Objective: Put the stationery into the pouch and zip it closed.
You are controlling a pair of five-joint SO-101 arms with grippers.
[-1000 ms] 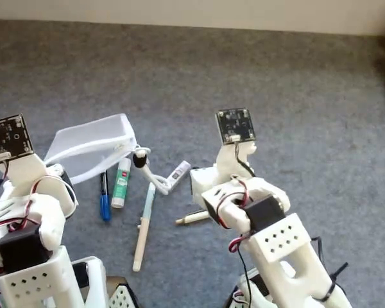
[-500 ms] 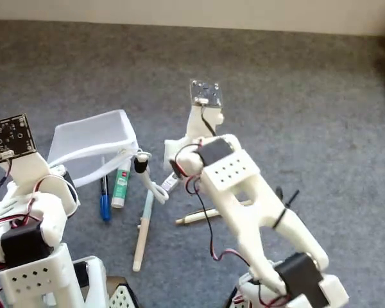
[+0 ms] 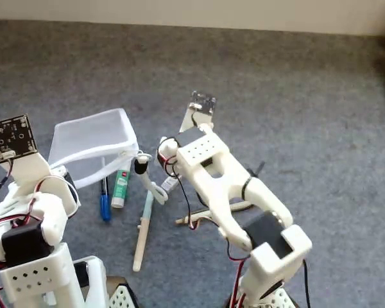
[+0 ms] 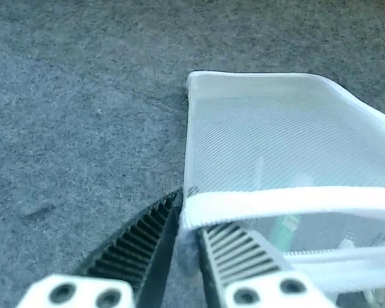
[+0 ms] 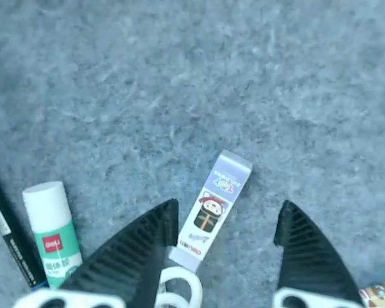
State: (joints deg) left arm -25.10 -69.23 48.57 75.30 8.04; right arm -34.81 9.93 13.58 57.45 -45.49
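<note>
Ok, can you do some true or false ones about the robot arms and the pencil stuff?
The left gripper pinches the edge of the white pouch. True.
The right gripper is shut on the glue stick. False: it is open, over the little white block.
The glue stick is inside the pouch. False: it lies on the carpet.
A blue pen lies beside the glue stick. True.

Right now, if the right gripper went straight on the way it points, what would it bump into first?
Probably the little white box, lying on the carpet between the open jaws of the right gripper. How near it is I cannot tell.
</note>
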